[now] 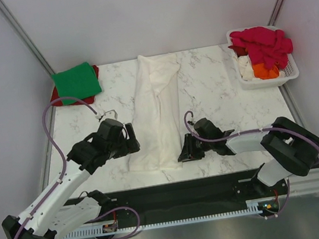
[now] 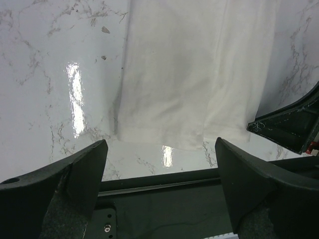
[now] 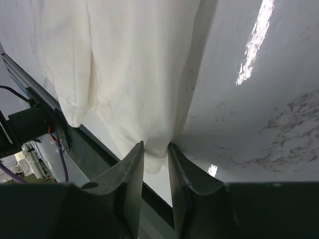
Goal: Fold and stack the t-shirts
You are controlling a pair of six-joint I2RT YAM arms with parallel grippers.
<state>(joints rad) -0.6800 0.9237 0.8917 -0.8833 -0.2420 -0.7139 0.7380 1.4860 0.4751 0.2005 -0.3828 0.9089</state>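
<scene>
The large white t-shirt point(image 1: 157, 111) lies folded into a long strip down the middle of the marble table; no red print shows. My left gripper point(image 1: 133, 138) is open and empty beside the strip's near left edge; in the left wrist view point(image 2: 160, 149) the shirt's hem point(image 2: 194, 74) lies just beyond its fingers. My right gripper point(image 1: 182, 152) is closing on the shirt's near right corner, with cloth point(image 3: 124, 59) between its fingertips point(image 3: 156, 147). A folded green shirt point(image 1: 76, 82) lies on a red one point(image 1: 54, 98) at the far left.
A white slatted basket point(image 1: 292, 73) at the far right holds magenta shirts point(image 1: 262, 44), an orange one point(image 1: 265, 70) and some white cloth point(image 1: 246, 67). A black rail point(image 1: 176, 189) runs along the table's near edge. Frame posts stand at both far corners.
</scene>
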